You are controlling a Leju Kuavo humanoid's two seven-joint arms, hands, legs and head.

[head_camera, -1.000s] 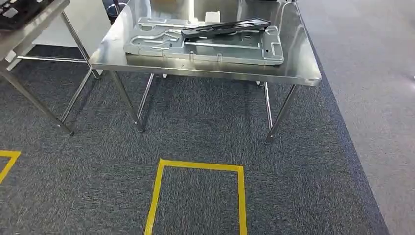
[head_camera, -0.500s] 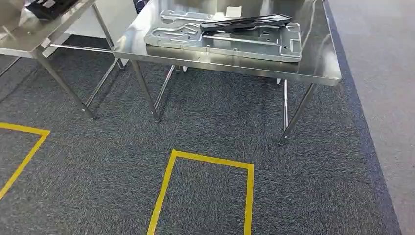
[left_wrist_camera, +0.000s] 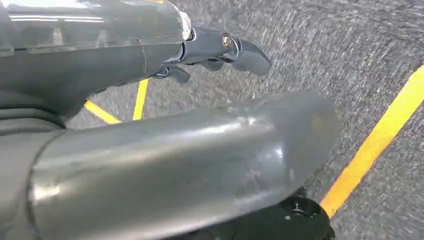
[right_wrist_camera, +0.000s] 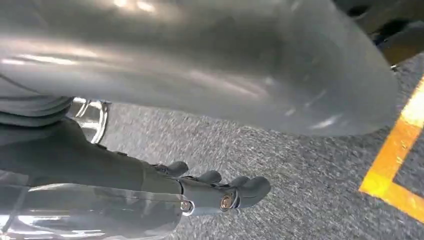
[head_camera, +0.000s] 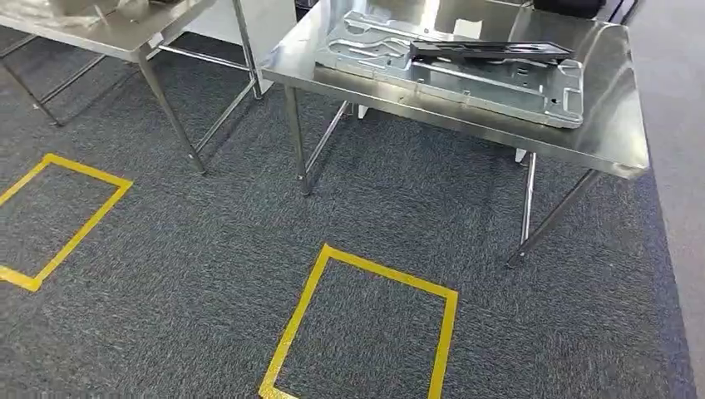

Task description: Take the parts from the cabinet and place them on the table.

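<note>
Both hands hang empty over carpet; two parts lie on the near steel bench.

Head view: two stainless benches, near bench on thin steel legs, second bench off to its left. On the near one, one large pressed grey metal panel, ribbed and cut out, lies flat; one long black part rests on top of it, along its far edge. Grey flecked carpet with two yellow tape rectangles, one in front of the near bench, one further left. Left wrist view: left hand over carpet, thick glossy grey thumb forward, dark fingers loosely extended, nothing held. Right wrist view: right hand likewise slack, fingers apart, empty, yellow tape nearby.
</note>
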